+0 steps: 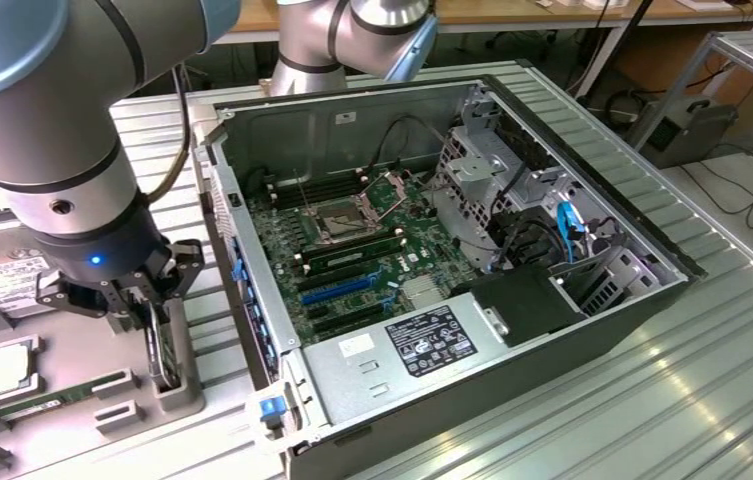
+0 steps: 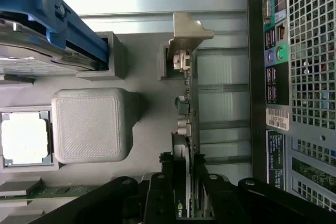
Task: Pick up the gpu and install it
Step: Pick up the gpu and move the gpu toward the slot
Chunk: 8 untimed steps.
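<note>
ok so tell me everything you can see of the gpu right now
The gpu stands on edge in a slot of the grey printed tray, outside the open computer case, not yet installed. Seen edge-on it is thin: a green board with small components, a dark cooler side carrying a green logo, and a bent silver metal bracket at one end. The gripper is down over the end away from the bracket.

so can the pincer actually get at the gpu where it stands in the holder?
Probably yes. The pincer sits right at the gpu, which stands on edge in the gray holder beside the open case. Nothing else seems to crowd the card's upper edge.
</note>
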Tool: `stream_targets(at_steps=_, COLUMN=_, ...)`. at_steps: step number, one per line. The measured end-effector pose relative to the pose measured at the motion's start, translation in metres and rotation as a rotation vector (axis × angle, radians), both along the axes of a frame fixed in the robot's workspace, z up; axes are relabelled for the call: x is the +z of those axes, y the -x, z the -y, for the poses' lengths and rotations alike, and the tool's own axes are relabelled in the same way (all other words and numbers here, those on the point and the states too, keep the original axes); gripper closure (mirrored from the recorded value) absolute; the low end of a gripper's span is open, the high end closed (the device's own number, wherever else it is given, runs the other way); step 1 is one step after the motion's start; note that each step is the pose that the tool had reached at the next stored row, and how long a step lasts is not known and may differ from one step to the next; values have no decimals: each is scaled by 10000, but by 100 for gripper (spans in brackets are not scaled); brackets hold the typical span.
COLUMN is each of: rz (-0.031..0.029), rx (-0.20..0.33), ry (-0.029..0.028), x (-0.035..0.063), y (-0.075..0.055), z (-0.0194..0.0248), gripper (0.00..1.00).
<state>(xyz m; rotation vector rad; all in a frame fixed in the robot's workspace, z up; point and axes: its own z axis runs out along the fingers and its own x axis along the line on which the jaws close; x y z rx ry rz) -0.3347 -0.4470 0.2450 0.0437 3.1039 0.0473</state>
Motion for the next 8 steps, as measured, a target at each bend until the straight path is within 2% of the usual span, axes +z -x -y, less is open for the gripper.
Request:
stream_targets(at_steps=5, rz=-26, rx=407, ry=1, x=1, y=-23, z=0, gripper=74)
stream_targets(at_steps=8, rz=-37, rx=451, ry=-4, x=0, y=-40, z=0, gripper=74)
